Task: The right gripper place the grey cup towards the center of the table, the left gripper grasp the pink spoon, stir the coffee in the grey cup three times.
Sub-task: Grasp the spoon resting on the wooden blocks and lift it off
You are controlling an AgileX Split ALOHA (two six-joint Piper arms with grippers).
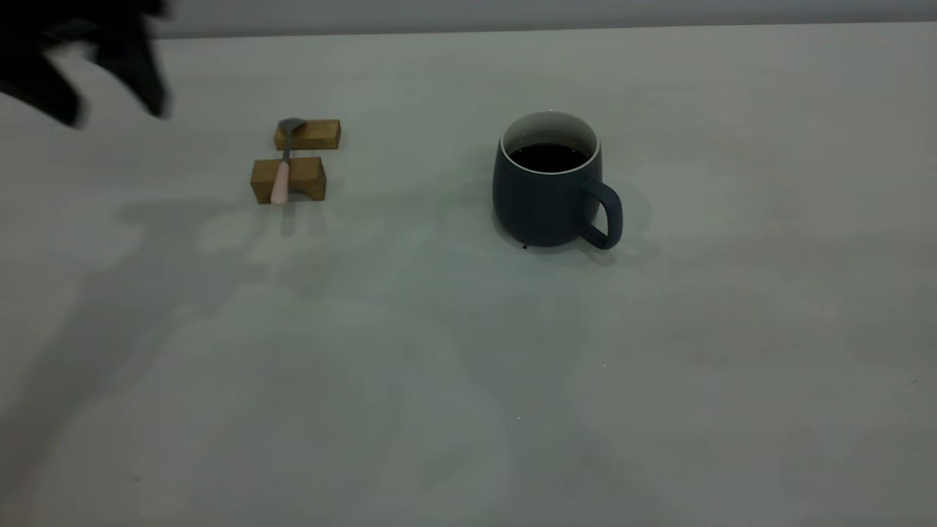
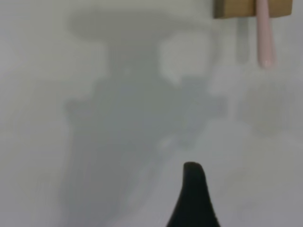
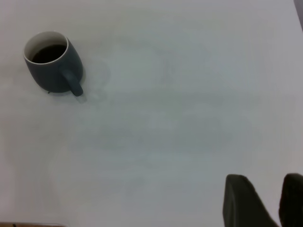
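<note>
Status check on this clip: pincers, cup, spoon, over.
Left pincer up at the far left, clear of pink spoon on wooden blocks. Right pincer partly open, far from grey cup. Nothing obstructing.

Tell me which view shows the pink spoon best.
The exterior view: the whole spoon shows there, lying across two wooden blocks, bowl on the far one. The left wrist view catches only its pink handle end overhanging one block. The right wrist view does not show it, only the cup.
</note>
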